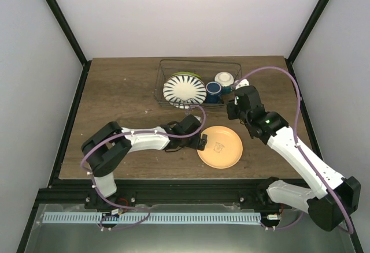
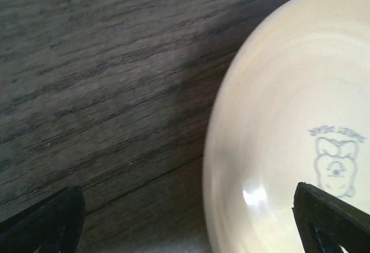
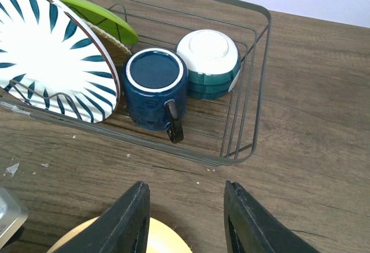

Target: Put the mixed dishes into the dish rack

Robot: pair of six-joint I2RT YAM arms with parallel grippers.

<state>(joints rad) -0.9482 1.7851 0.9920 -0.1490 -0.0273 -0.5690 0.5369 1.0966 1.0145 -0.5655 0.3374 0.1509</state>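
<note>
**Five pieces racked, one plate left on the table**

From the right wrist camera, the dish rack [image 3: 263, 62] lies just ahead of the right gripper [image 3: 185, 192], whose fingers stand apart with nothing between them. Inside, ahead and to its left, the striped plate [image 3: 46, 62] leans on edge with the lime-green plate [image 3: 101, 19] behind it. The dark blue mug [image 3: 155, 88] sits mouth-down straight ahead, and the white bowl [image 3: 209, 59] is upturned just beyond it to the right. So these look loaded. A pale yellow plate [image 1: 219, 147] lies flat outside the rack, beneath and behind that gripper. The left gripper [image 2: 186, 190] is spread wide and grasps nothing, the plate's rim lying between its fingers. Whether a finger touches the plate I cannot tell. Only the left wrist camera makes the plate's print legible, and only the top camera shows the whole plate.
</note>
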